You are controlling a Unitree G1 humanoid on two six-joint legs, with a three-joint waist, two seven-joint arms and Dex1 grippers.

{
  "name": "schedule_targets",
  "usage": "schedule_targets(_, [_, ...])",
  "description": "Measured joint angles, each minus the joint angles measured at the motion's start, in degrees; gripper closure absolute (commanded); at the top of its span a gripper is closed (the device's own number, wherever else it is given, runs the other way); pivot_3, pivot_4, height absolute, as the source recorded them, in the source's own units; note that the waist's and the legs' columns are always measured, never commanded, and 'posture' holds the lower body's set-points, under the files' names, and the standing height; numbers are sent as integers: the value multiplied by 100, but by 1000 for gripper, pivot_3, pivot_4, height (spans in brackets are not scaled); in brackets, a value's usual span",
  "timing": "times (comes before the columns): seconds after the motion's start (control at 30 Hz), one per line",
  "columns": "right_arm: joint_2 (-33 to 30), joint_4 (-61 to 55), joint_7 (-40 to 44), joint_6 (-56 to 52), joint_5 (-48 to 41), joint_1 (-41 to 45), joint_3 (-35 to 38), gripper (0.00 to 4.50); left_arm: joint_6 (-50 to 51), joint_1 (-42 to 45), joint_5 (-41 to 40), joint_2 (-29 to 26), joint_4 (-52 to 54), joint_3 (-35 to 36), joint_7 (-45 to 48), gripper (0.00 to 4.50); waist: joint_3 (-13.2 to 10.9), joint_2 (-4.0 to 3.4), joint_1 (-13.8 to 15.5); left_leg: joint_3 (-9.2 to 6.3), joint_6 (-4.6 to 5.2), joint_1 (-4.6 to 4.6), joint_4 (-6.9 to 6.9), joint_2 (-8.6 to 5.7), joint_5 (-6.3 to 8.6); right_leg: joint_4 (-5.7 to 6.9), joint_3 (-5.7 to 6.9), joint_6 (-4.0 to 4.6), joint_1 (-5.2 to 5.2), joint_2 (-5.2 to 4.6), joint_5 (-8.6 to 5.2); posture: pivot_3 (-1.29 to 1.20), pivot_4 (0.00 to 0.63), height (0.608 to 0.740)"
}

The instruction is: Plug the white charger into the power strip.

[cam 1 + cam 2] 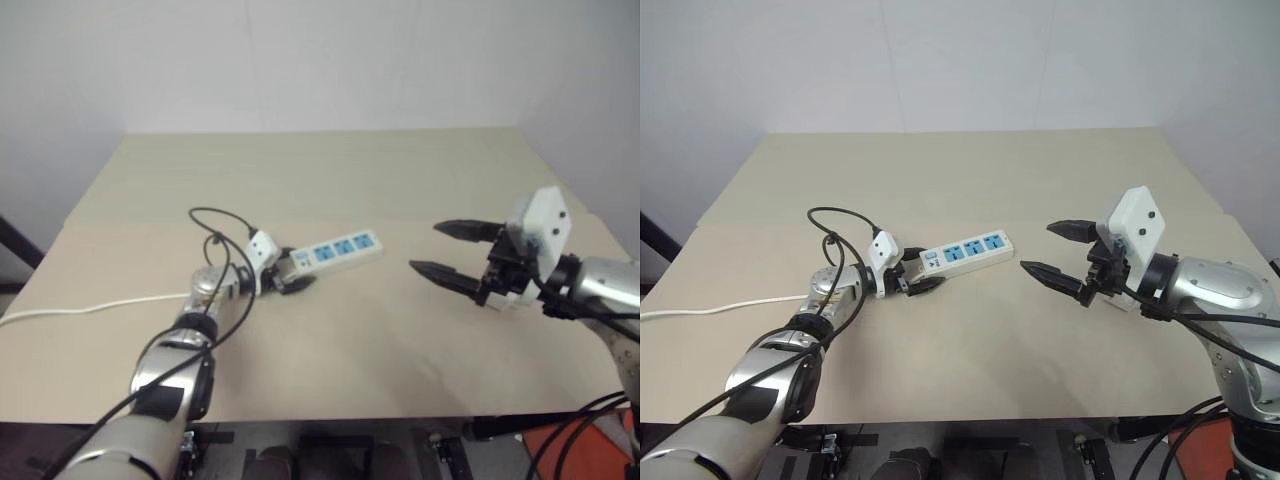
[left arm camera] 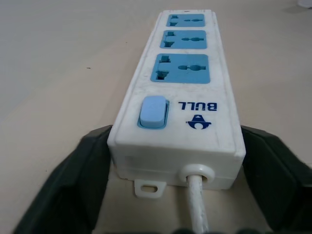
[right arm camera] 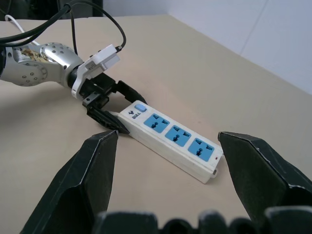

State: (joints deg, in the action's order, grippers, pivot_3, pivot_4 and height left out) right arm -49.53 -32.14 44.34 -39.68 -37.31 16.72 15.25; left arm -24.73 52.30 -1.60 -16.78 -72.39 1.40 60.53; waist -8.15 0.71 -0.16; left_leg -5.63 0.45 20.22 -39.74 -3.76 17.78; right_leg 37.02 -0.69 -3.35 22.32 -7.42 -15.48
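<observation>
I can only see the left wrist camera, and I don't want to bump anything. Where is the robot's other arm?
Observer: The right gripper hangs over the table on the robot's right. It is apart from the far end of the power strip and points toward it.
Operator: Is it holding something?
Observer: No. Its jaws are wide open with nothing between them.
Operator: Where does the cord go after it leaves my picture?
Observer: The thin white cord runs along the table beside the left arm, out toward the table's left edge.
</observation>
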Motion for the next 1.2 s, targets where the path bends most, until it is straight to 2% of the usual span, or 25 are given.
schedule_targets(0.43, [-1, -1, -67, -91, -64, -15, 22, 573, 102, 10, -1, -144, -6, 94, 531, 1226, 0, 0, -58, -3, 3, 1, 0, 0, 2, -2, -1, 0, 2, 0, 0, 0, 150, 740])
schedule_targets(0.63, [-10, -2, -72, -91, -159, -198, 140, 573, 161, 2, -49, -447, 193, 54, 1534, 1226, -1, 1, -70, -3, 4, 3, 1, -1, 2, -2, -1, 0, 6, 1, 0, 0, 150, 740])
schedule_targets(0.8, [-34, -1, -72, -87, -169, -326, 191, 573, 266, -191, -238, -660, 832, 33, 2455, 1226, -1, 1, -72, -4, 7, 3, 1, 0, 4, -3, -1, 0, 6, 1, 0, 0, 150, 740])
schedule_targets(0.93, [-34, 5, -72, -76, -168, -373, 197, 573, 521, -698, -538, -670, 1782, -20, 2940, 1226, -1, 1, -73, -5, 9, 3, 1, 1, 5, -5, -4, 0, 6, 1, 0, 0, 150, 740])
schedule_targets(1.2, [-34, 5, -77, -33, -165, -464, 207, 573, 1041, -1772, -770, -515, 3306, -369, 3061, 1226, -1, 1, -37, -9, 10, 4, 1, 1, 6, -8, -5, 0, 4, 1, 0, 0, 150, 740])
